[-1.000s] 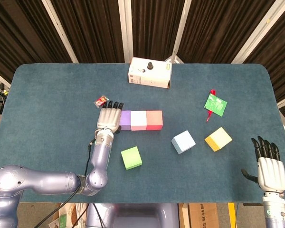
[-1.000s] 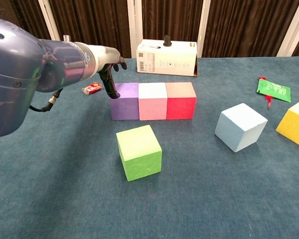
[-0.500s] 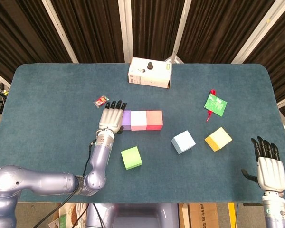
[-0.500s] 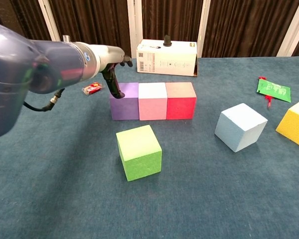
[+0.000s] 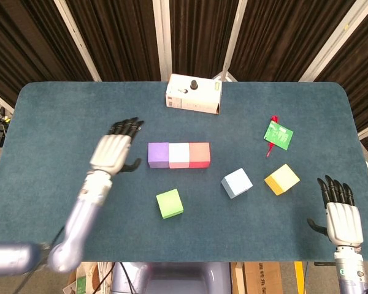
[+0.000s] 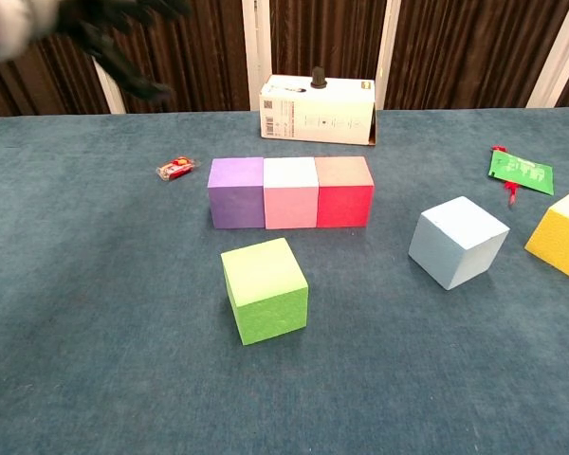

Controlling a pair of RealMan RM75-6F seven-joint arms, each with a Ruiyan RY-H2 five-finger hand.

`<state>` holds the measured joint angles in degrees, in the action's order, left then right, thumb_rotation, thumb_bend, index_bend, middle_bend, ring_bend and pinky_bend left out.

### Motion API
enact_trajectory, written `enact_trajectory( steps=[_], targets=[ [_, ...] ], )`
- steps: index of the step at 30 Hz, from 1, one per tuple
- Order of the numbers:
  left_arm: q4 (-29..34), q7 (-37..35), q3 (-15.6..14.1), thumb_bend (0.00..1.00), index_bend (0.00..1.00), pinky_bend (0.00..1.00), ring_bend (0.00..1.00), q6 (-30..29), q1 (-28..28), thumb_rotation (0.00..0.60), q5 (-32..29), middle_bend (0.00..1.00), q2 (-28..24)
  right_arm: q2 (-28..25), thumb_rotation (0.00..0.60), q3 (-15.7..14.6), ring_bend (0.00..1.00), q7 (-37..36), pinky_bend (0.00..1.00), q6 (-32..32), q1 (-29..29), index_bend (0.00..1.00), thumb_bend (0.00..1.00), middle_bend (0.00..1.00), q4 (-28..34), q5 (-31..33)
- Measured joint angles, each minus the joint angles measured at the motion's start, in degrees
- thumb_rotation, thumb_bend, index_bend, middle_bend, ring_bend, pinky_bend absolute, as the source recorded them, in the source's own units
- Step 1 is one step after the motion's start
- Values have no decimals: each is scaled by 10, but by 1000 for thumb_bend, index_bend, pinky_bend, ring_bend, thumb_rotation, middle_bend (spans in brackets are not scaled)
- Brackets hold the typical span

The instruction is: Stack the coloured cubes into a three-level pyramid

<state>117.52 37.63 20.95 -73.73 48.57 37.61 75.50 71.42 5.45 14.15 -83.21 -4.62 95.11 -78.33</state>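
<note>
Purple cube (image 5: 158, 155), pink cube (image 5: 178, 155), red cube (image 5: 199, 155), green cube (image 5: 170, 203), blue cube (image 5: 237, 183), yellow cube (image 5: 281, 179).

Silver-backed left robot hand (image 5: 112, 150) with black fingertips, lilac-grey arm

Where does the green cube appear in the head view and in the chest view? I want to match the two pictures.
Head view: the green cube lies lower centre-left, nearer the robot than the row of purple, pink and red cubes.
Chest view: the green cube sits centre-left, in front of the row.
Shared landmark: the white box stands at the far table edge behind the row.
</note>
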Motion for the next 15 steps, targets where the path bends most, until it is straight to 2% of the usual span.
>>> enact_trajectory(
  steps=[4,8,11,15],
  targets=[
    [39,-86,-46,408,51,0,0,-28,-87,600,156,0,-71,-10,600,1,0,-16,0,21,-15,74,183,43,2,-12],
    [38,-187,-105,408,54,0,0,-77,-179,600,321,0,-124,-43,600,9,0,-49,0,62,-38,74,183,43,32,-13],
    [11,-284,-153,408,53,0,0,-128,-252,600,431,0,-151,-75,600,22,0,-53,0,100,-60,74,183,43,77,7],
    [-61,-386,-202,408,52,0,0,-191,-336,600,511,0,-163,-107,600,45,0,-38,0,142,-89,75,183,43,138,69]
  ],
)
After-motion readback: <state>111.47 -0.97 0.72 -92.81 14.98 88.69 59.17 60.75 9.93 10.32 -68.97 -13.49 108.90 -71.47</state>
